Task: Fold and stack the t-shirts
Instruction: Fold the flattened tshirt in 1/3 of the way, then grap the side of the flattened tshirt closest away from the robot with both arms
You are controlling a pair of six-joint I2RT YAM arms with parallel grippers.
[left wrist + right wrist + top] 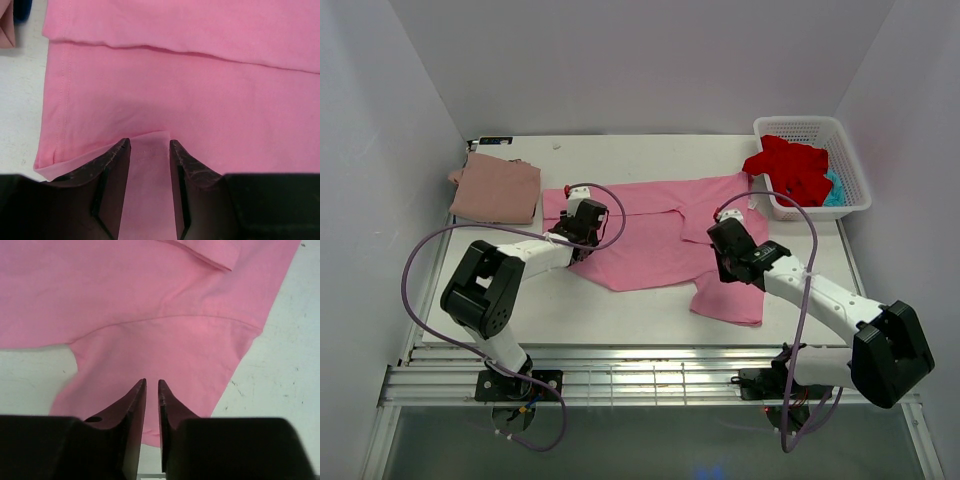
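Two arms flank your bright pink t-shirt (655, 232), which lies mid-table with its long axis running left to right. At far left a folded dusty rose t-shirt (495, 189) waits. Your left gripper (149, 145) has a flap of pink hem between closing jaws, not yet pinched. Your right gripper (152, 383) sits low over the near sleeve, jaws almost closed; whether cloth is caught, you cannot tell. Far right, the red t-shirt (788, 165) fills the basket (850, 160).

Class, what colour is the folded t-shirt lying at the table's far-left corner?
Dusty rose: the folded t-shirt shows best in the top external view.
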